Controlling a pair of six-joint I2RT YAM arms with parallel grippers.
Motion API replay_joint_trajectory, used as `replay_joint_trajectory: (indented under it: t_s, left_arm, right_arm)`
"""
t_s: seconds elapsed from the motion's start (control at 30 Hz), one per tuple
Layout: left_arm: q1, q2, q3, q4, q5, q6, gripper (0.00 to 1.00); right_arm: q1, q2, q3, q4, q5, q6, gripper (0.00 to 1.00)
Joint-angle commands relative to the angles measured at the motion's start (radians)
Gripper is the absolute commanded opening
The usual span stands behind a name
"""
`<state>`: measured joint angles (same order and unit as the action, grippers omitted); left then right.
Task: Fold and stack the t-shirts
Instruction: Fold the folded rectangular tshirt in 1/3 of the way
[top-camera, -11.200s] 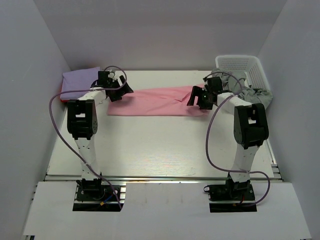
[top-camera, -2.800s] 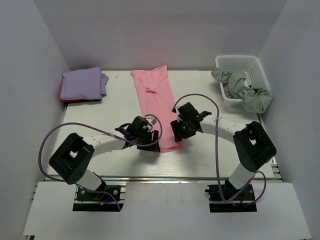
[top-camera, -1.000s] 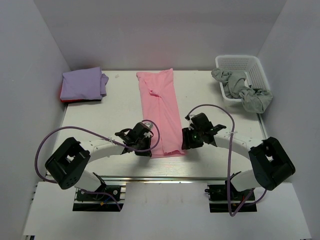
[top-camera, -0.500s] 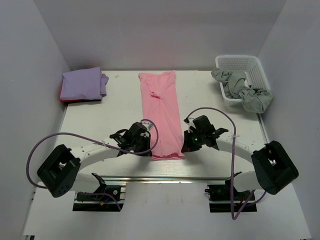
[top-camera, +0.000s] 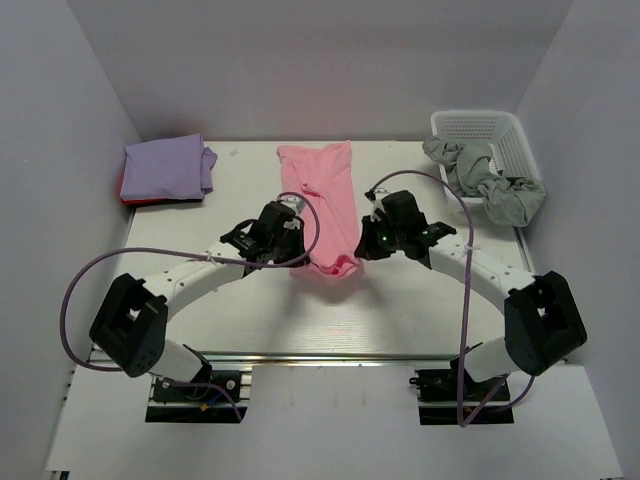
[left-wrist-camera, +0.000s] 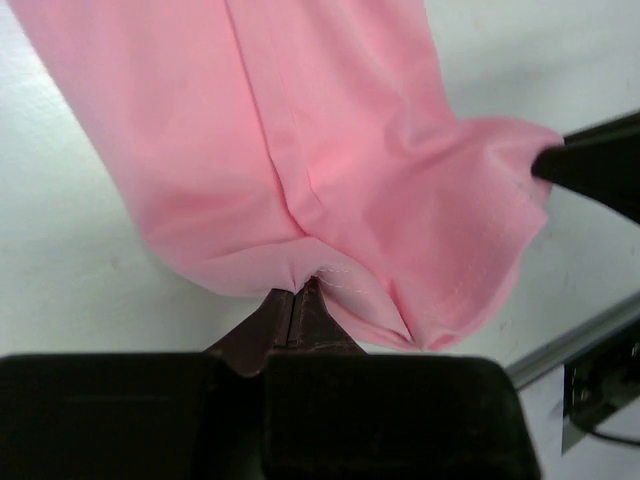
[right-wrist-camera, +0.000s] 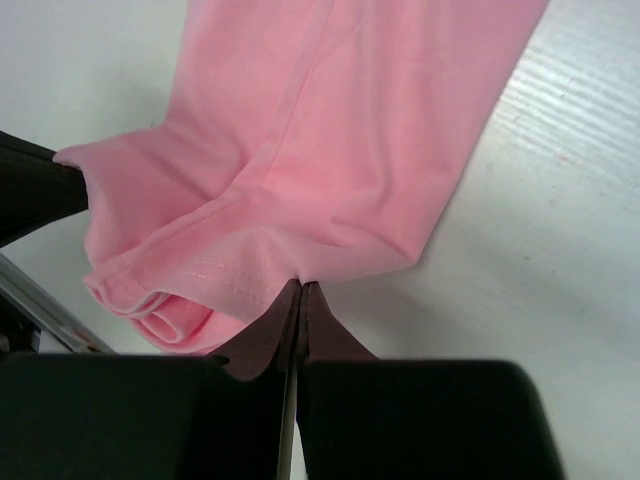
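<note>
Overall, table (top-camera: 230, 290): white, walled on three sides, with both arm bases at its near edge.
Pink t-shirt (top-camera: 322, 190): folded into a long narrow strip running near to far across the middle of the table. The far end lies flat close to the far edge. The near end is gathered up between the two grippers and sags in a soft curl between them.
Basket (top-camera: 500, 130): white plastic, at the far right corner.
Lavender t-shirt (top-camera: 162, 168): folded into a flat square at the far left corner, well apart from the pink strip.
Grey cloth (top-camera: 490, 185): crumpled, spilling over the basket's near rim onto the table.
Red t-shirt (top-camera: 126, 196): only a thin edge shows, under the lavender one.
Left gripper (top-camera: 298, 256): at the left side of the strip's near end. The left wrist view has the fingers pressed together (left-wrist-camera: 300, 300) on a pinch of the pink t-shirt (left-wrist-camera: 330, 150) at its hem.
Right gripper (top-camera: 360, 248): at the right side of the same end, facing the left one across the cloth. The right wrist view has the fingers pressed together (right-wrist-camera: 300, 295) on the pink t-shirt (right-wrist-camera: 340, 130) edge, with the stitched hem rolled just left of them.
Hem, both wrist views: doubled layers, stitching visible, bare table beyond.
</note>
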<state>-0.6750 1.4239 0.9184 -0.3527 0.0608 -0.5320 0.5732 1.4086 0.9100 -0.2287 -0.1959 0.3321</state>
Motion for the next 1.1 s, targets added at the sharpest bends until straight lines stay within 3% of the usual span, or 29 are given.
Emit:
replay_joint_trajectory:
  t_s: [0.0,0.23,0.7,1.07]
  left_arm:
    - [0.049,0.042,0.088,-0.023,-0.055,-0.006,0.00]
    - [0.156,0.156,0.238,-0.031,-0.049,0.030,0.00]
    - [0.244,0.336,0.487,-0.022,-0.018,0.118,0.00]
    - [0.307,0.486,0.625,-0.051,0.066,0.150,0.00]
  right_arm:
    - [-0.019,0.065,0.104,-0.014,0.045,-0.019,0.00]
    - [-0.068,0.213,0.286,-0.015,0.067,-0.048,0.00]
    - [-0.124,0.461,0.642,-0.093,0.007,-0.168,0.00]
    - [-0.165,0.615,0.816,-0.129,-0.034,-0.205,0.00]
